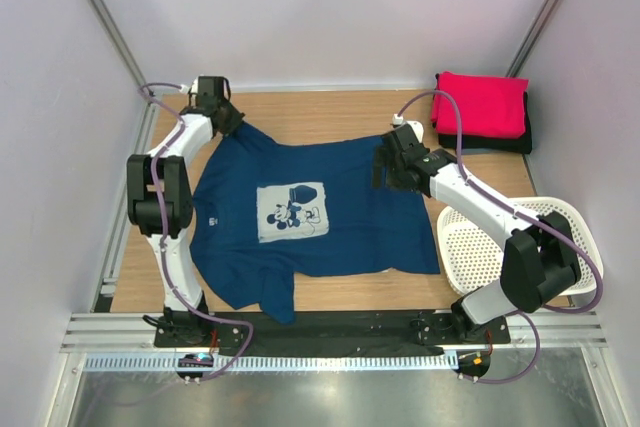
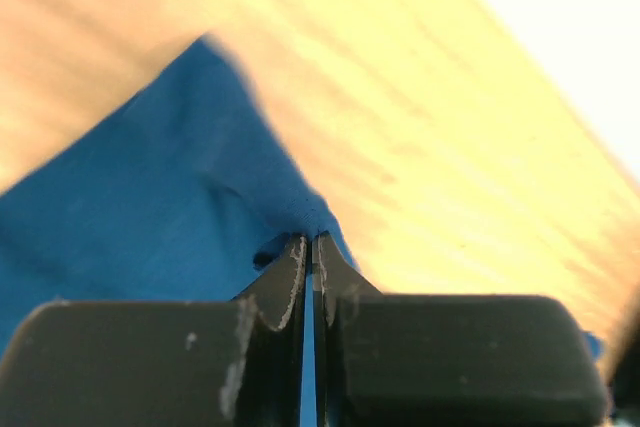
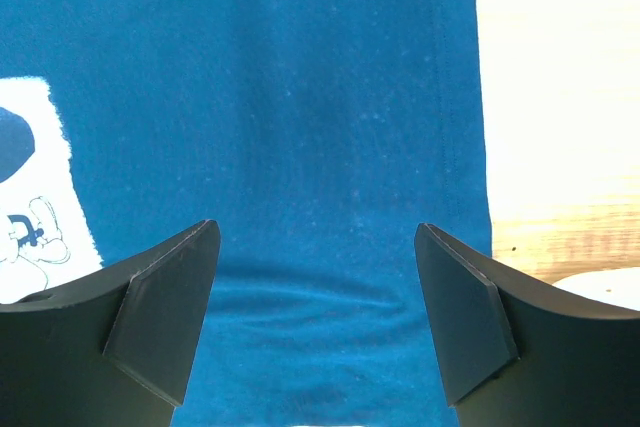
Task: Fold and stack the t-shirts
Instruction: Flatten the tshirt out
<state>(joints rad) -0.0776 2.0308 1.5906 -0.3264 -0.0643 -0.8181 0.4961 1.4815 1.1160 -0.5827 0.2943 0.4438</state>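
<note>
Left gripper (image 2: 310, 247) pinches a corner of the navy t-shirt (image 1: 350, 237), lying unfolded left of the basket (image 1: 565, 212); right gripper (image 3: 318, 232) hangs over it, jaws apart. Beyond the basket, pink-red t-shirt (image 1: 482, 102) and black t-shirt (image 1: 490, 144) lie folded and stacked.

You look down from high at the near edge over the whole table (image 1: 340, 112), while each wrist camera peers past its own fingers (image 3: 160, 317), close over the navy t-shirt (image 1: 350, 227) that all three views share.
</note>
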